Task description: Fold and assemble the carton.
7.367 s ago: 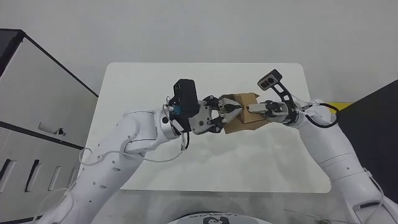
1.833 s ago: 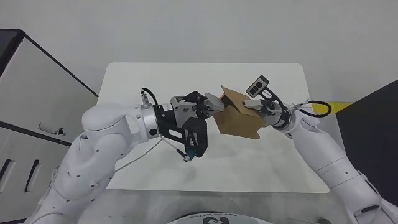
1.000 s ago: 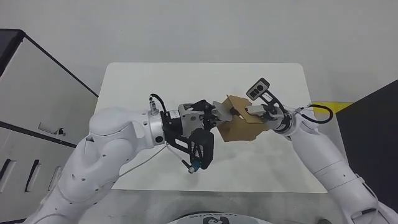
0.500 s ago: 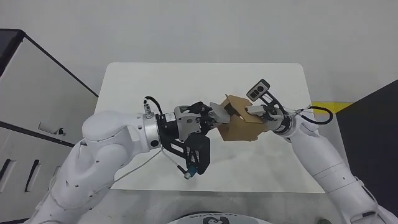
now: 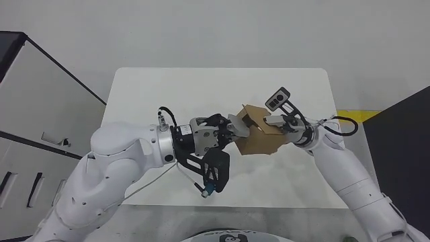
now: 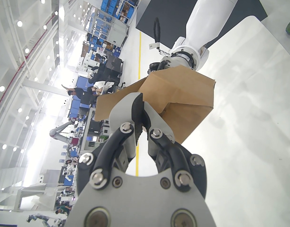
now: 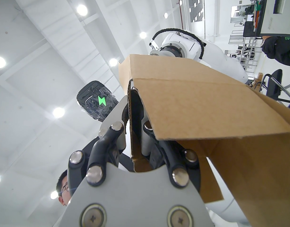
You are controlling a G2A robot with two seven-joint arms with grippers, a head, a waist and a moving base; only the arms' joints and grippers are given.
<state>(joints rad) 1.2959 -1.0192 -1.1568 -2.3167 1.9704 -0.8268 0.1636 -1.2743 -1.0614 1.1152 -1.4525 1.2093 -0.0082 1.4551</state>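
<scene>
Over table [image 5: 154, 94], R jaws pinch carton [image 5: 259, 141] (L jaws closed, touching).

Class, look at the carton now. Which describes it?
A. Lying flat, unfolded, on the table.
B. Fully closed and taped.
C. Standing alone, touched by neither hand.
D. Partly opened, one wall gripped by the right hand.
D: in the right wrist view a wall of the carton sits clamped between the fingers of the right hand, and its flaps stand unclosed.
</scene>
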